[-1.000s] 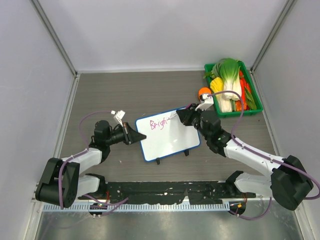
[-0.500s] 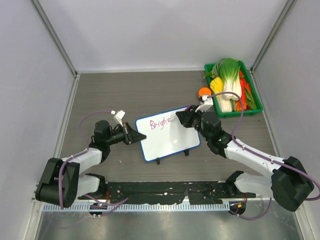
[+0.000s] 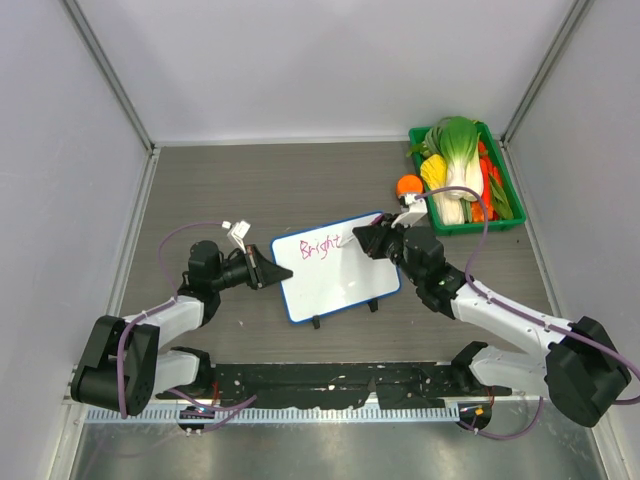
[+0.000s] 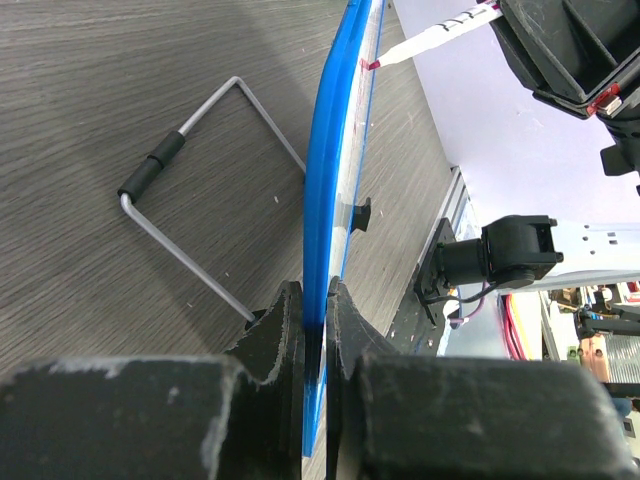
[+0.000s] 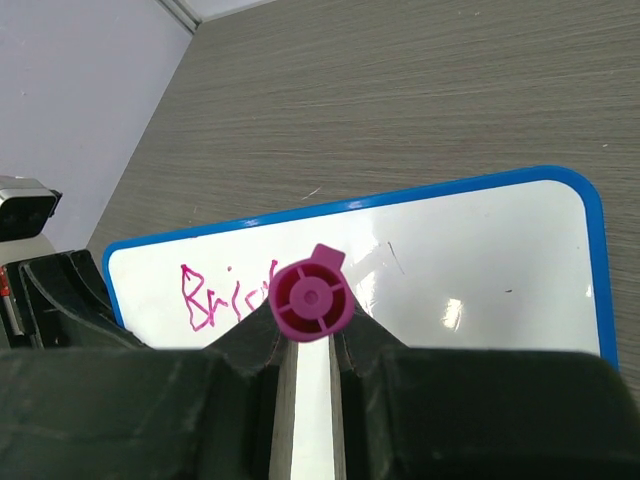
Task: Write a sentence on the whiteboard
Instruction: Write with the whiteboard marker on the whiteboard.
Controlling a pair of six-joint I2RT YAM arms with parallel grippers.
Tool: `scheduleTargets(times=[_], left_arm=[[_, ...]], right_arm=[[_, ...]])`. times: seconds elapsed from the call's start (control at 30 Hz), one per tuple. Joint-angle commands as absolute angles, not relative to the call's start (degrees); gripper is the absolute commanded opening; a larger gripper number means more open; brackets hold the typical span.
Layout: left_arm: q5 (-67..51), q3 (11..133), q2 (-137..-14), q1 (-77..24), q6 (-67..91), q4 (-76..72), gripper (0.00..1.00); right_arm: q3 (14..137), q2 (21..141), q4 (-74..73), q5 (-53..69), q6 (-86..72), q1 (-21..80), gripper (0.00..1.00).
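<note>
The whiteboard (image 3: 335, 272) with its thin blue frame stands tilted on the table near the middle. Pink handwriting (image 3: 322, 245) on its upper left reads about "Bright". My left gripper (image 3: 272, 272) is shut on the board's left edge; the left wrist view shows the blue frame (image 4: 330, 190) edge-on between the jaws. My right gripper (image 3: 366, 240) is shut on a white marker with a magenta end (image 5: 311, 297). The marker's tip touches the board just right of the writing (image 5: 225, 295). The marker shaft also shows in the left wrist view (image 4: 430, 40).
A green crate (image 3: 500, 222) of vegetables stands at the back right, with an orange ball (image 3: 408, 185) beside it. A wire stand (image 4: 190, 200) props the board from behind. Grey walls close in the table on three sides.
The right gripper has moved the marker a little down the board, and the writing has grown from "Brigh" to about "Bright". The left arm and the board have stayed still.
</note>
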State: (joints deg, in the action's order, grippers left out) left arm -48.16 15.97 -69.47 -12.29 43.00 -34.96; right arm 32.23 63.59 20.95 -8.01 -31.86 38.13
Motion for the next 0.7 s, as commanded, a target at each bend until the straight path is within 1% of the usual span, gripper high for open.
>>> scheduleTargets(times=[0.0,0.33,0.53,0.67], left_arm=[[-43.15,15.73,-69.96,-12.13,38.23,-31.38,0.00],[-43.24,15.82,-69.96,-12.22,38.14,-31.38,0.00],[-43.24,15.91,-70.14,-12.13,38.23,-31.46,0.00],[-43.24,15.91,-70.14,-12.13,38.14,-31.46,0.00]], right_arm=[[32.52,62.58,19.69,-11.16,-30.94,38.06,0.01],[35.07,62.40,21.00,-12.48,-30.85,38.06,0.01],[33.58,58.89,24.25,-13.09,-32.08,38.06,0.01],[34.28,58.54,23.73,-14.59,-31.29,37.97,0.01]])
